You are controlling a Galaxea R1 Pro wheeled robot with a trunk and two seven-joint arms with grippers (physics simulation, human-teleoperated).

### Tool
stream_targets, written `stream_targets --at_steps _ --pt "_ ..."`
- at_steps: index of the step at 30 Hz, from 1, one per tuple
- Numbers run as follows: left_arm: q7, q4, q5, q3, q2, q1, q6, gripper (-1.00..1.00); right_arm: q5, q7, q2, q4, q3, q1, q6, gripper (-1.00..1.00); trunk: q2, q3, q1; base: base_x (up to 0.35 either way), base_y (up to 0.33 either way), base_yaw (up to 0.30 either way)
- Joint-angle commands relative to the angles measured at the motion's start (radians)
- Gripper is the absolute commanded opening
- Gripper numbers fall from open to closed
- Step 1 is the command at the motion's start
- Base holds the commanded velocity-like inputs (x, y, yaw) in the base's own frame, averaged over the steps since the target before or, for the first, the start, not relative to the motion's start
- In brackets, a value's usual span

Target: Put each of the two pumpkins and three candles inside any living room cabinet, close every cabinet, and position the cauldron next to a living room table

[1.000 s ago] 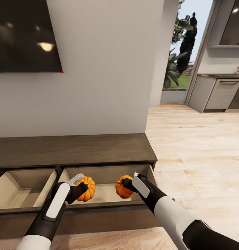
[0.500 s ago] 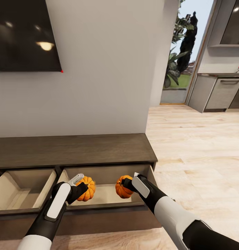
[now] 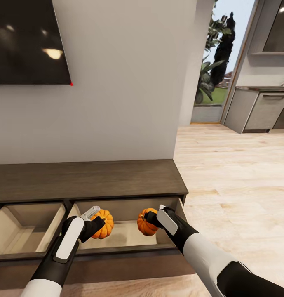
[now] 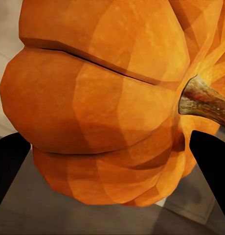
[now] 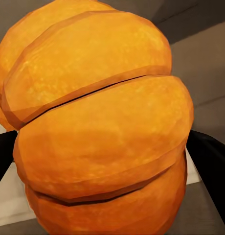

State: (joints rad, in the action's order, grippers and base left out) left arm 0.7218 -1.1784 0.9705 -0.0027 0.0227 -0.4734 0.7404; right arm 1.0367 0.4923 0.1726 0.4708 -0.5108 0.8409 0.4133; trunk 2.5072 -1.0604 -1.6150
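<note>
Both small orange ribbed pumpkins are held in the air over the open right-hand drawer (image 3: 125, 233) of the long, low, dark brown wooden cabinet (image 3: 88, 179). The relation that governs the next move is vertical: each pumpkin hangs above the drawer's pale wood floor, inside the line of the front panel, so release should drop it straight in.

Left gripper (image 3: 97, 225): pinching the left pumpkin (image 3: 103, 224) from the near side, its black fingers pressed against the pumpkin's flanks in the left wrist view. That pumpkin (image 4: 112, 112) is held roughly upright, its short dark stem (image 4: 205, 102) pointing up.

Right gripper (image 3: 152, 220): pinching the right pumpkin (image 3: 145, 222), dark fingers at both sides of it (image 5: 100, 127) in the right wrist view. The stem cannot be made out, so its pointing cannot be told.

The 2 pumpkins sit well apart, left one toward the drawer's left wall, right one toward its right wall. The adjacent left drawer (image 3: 24, 229) also stands open.

Judgement: both arms are equally placed; either may release first.
</note>
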Motion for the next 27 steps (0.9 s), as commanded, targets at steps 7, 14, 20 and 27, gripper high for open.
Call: stream_targets --at_steps 7,14,20,27 --pt "0.011 -0.001 0.010 0.000 -0.001 -0.001 0.001 -1.00 0.007 0.008 -0.001 0.002 -0.006 0.001 0.001 -1.00 0.001 -0.009 -0.001 0.000 0.000 0.000" --pt "0.011 -0.001 0.010 0.000 -0.001 -0.001 0.001 -1.00 0.007 0.008 -0.001 0.002 -0.006 0.001 0.001 -1.00 0.003 -0.036 -0.004 0.000 0.000 0.000" --pt "0.011 -0.001 0.010 0.000 0.000 -0.001 0.001 -1.00 0.007 0.008 -0.001 0.002 -0.006 0.001 0.001 -1.00 0.003 -0.047 -0.005 0.000 0.000 0.000" --pt "0.011 -0.001 0.010 0.000 -0.001 -0.001 0.001 -1.00 0.007 0.008 -0.001 0.002 -0.006 0.001 -0.001 -1.00 0.003 -0.047 -0.005 0.000 0.000 0.000"
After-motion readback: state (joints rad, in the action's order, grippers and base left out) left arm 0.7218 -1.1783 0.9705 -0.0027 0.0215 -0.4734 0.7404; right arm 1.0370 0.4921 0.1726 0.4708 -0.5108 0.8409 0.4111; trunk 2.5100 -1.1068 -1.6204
